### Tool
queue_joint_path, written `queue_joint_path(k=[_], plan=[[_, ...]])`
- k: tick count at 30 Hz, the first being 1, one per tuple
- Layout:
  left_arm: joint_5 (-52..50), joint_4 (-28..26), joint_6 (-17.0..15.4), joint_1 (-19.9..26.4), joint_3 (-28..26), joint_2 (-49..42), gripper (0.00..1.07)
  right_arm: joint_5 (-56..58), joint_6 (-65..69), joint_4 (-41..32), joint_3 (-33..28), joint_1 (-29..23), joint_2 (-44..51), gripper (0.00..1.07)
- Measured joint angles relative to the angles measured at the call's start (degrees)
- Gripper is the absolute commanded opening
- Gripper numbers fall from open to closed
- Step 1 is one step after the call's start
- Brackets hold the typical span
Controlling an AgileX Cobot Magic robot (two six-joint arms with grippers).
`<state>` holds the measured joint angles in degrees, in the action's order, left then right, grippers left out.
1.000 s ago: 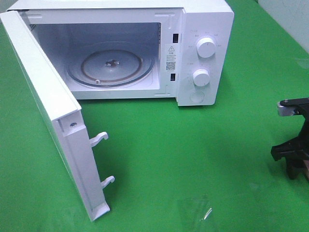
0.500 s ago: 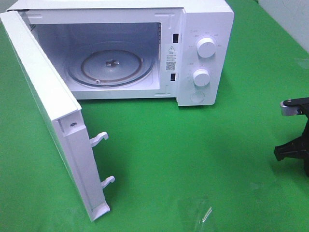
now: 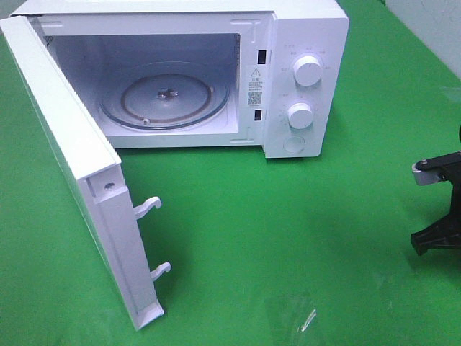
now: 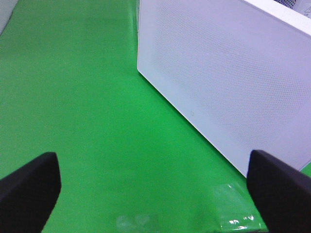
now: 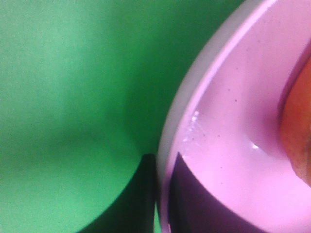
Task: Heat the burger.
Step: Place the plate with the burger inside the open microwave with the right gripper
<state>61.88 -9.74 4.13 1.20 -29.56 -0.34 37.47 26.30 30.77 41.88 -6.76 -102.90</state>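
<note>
In the right wrist view my right gripper (image 5: pixel 163 167) is shut on the rim of a pink plate (image 5: pixel 233 145), one dark finger under the rim and one on top. The burger (image 5: pixel 299 121) shows only as an orange-brown curved edge on the plate. The exterior high view catches just part of the right arm (image 3: pixel 439 209) at the far right edge; plate and burger lie outside that view. My left gripper (image 4: pixel 155 187) is open over the green cloth, nothing between its fingers, beside the microwave door's outer face (image 4: pixel 228 73).
A white microwave (image 3: pixel 302 43) stands at the back with its door (image 3: pixel 65 144) swung wide open toward the front left. Its glass turntable (image 3: pixel 166 97) is bare. Two knobs (image 3: pixel 307 71) sit on its right panel. Green cloth (image 3: pixel 288 231) covers the table.
The visible part of the right arm has shifted slightly at the right edge of the exterior view. The microwave and its door have not moved.
</note>
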Motion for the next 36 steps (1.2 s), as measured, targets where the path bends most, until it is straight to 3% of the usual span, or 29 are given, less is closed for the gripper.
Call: queue_joint_path(k=[25,36], plan=[[0.0,0.0,0.0,0.0,0.0,0.0,0.98,8.7,9.6,6.4,-4.8,-11.7,7.8,0.0],[0.0,0.0,0.0,0.0,0.0,0.0,0.98,12.4,10.5,6.6,-8.1,-20.6,17.0,0.0]])
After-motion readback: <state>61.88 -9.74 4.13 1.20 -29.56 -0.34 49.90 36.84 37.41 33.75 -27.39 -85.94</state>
